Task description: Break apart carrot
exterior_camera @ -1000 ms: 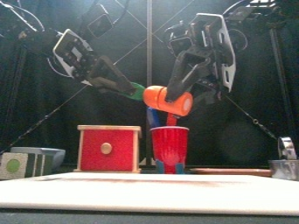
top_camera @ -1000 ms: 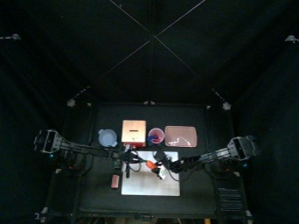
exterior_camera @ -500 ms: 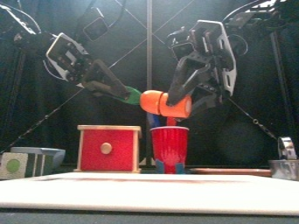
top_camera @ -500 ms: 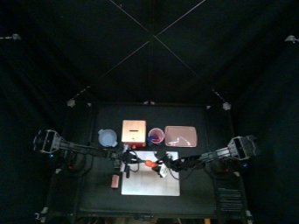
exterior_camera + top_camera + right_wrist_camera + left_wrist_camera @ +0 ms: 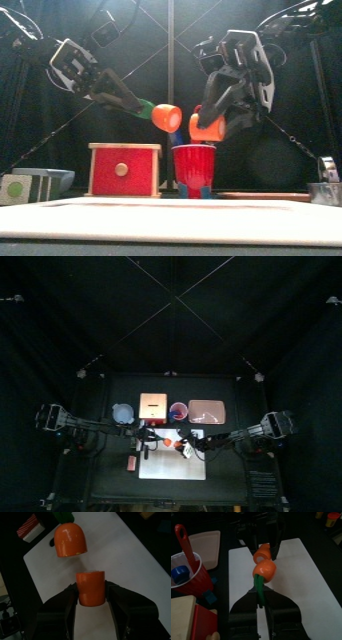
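Note:
The toy carrot is in two pieces, held in the air above the white mat (image 5: 174,456). My left gripper (image 5: 261,594) is shut on the green-stemmed top piece (image 5: 264,569), which also shows in the front view (image 5: 163,116) and in the right wrist view (image 5: 70,540). My right gripper (image 5: 91,592) is shut on the orange tip piece (image 5: 91,587), seen in the front view (image 5: 206,127) just right of the top piece. A small gap separates the two pieces. In the top view the grippers meet near the mat's top middle (image 5: 171,441).
A red cup (image 5: 195,170) holding a blue thing stands behind the pieces, a red box (image 5: 124,169) to its left. A grey bowl (image 5: 34,183) sits at far left, a pink tray (image 5: 206,411) at the back right, a metal thing (image 5: 326,186) at far right.
The carrot was one joined piece a second ago. It has come apart: the left gripper drew the stem piece leftward and the right gripper kept the tip piece.

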Robot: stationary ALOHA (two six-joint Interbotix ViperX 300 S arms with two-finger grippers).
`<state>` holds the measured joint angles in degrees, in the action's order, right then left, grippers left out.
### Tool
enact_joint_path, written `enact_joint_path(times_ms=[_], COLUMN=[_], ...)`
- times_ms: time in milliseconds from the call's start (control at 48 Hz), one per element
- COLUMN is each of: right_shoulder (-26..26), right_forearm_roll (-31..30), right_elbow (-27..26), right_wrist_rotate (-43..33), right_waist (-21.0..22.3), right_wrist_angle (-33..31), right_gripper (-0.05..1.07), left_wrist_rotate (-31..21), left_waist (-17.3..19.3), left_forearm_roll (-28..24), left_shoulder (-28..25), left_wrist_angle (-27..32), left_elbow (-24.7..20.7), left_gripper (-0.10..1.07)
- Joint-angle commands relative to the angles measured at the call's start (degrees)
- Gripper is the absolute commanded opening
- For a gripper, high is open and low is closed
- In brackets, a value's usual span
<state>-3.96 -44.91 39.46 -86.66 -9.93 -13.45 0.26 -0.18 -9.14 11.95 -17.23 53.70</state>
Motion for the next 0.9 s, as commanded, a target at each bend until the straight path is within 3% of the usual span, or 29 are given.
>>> enact_joint_path(times_ms=[0,375,875], right_shoulder=[-2.1,-5.4,-5.4], right_forearm_roll=[0.5,3.3,2.6], right_elbow=[-0.5,2.5,2.2], right_wrist_rotate=[0.1,0.2,0.1], right_waist=[0.1,-1.9,-3.0], right_wrist_angle=[0.2,-1.0,-1.0], right_gripper=[0.24,0.24,0.24], left_wrist_rotate=[-0.2,-0.2,-0.3], left_waist=[0.2,0.2,0.2], left_forearm_roll=[0.0,0.7,1.5], left_shoulder=[1.1,6.4,7.3], left_wrist_angle=[-0.4,-0.2,-0.1], left_elbow=[-0.4,3.2,4.4], left_gripper=[0.38,0.38,0.38])
